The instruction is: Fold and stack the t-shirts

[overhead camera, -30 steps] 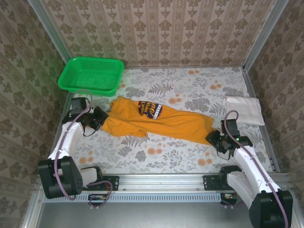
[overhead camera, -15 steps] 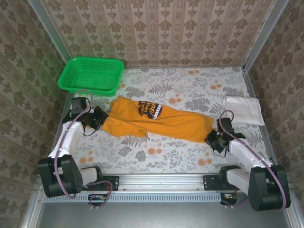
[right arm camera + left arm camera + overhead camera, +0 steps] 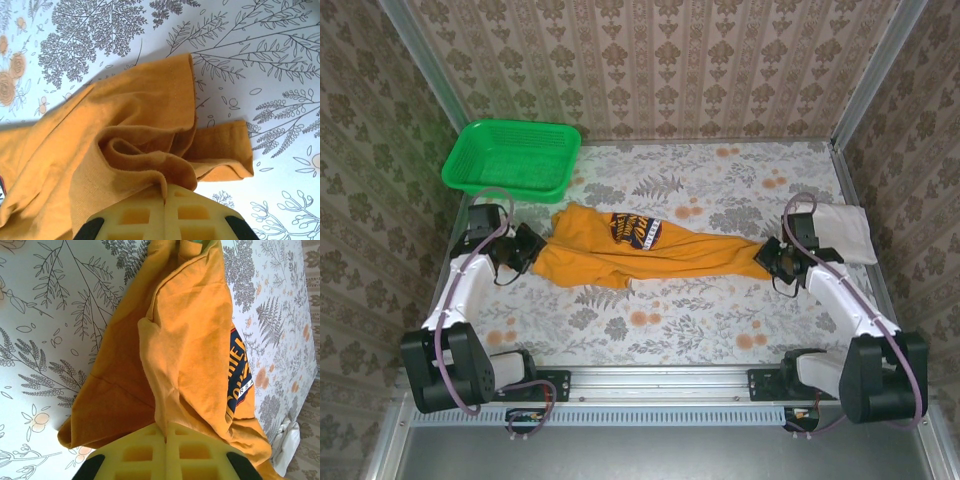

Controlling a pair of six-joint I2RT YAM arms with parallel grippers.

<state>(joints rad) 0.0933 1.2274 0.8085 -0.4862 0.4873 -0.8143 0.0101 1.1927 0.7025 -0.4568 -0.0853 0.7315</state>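
The floral table (image 3: 720, 320) bears a green basket (image 3: 510, 160), orange t-shirt (image 3: 690, 258) outside it.

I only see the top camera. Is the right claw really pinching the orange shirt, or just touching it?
Observer: Pinching. The right wrist camera shows the right gripper shut on a bunched fold of the mustard-orange t-shirt.
Operator: And the left claw?
Observer: The left wrist camera shows the left gripper shut on the shirt's edge too.
Operator: What's on the picture part?
Observer: The chest print has big letters on dark blue, partly hidden by folds.
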